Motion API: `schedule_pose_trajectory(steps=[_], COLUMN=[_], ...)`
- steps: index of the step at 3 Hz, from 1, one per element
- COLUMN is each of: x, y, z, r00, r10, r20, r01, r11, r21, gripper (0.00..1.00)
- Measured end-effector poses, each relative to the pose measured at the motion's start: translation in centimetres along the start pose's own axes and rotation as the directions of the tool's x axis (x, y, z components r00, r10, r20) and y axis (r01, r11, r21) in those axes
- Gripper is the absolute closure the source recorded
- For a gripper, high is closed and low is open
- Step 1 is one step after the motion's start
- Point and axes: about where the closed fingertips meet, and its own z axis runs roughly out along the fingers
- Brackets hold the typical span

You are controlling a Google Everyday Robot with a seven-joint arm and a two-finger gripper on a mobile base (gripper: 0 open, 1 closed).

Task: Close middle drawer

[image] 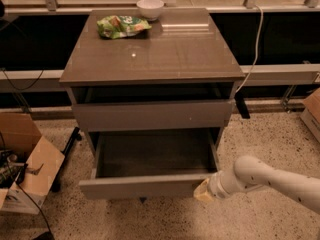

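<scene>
The middle drawer (145, 186) of the grey-brown cabinet (160, 59) is pulled far out, and its bare grey inside (155, 154) shows. Its plain flat front faces me low in the view. The taller uppermost front (150, 115) above it sits nearly flush, with a dark gap over it. The lowest front is hidden under the open drawer. My gripper (202, 191), on the end of a white arm (270, 179) that comes in from the lower right, is at the right end of the middle drawer's front, touching it or very close to it.
A white bowl (150, 8) and a green snack bag (122, 26) lie on the cabinet top. An open cardboard box (30, 164) stands on the floor at the left. Another box (312, 111) is at the right edge. A white cable (255, 44) hangs behind the cabinet.
</scene>
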Motion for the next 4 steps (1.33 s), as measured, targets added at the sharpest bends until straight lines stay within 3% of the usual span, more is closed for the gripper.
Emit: schedule_pose_trajectory(steps=[1, 2, 3, 4], x=[0.0, -2.9, -4.4, -7.1], y=[0.1, -3.1, -4.5, -7.3], z=[0.0, 0.5, 0.8, 1.1], r00=[1.0, 0.997, 0.993, 0.984], r10=[0.0, -0.056, -0.085, -0.136], r20=[0.0, 0.053, 0.08, 0.111], r01=[0.0, 0.055, 0.083, 0.13], r11=[1.0, 0.9982, 0.9959, 0.9898], r21=[0.0, 0.025, 0.037, 0.057], gripper=[1.0, 1.0, 1.0, 1.0])
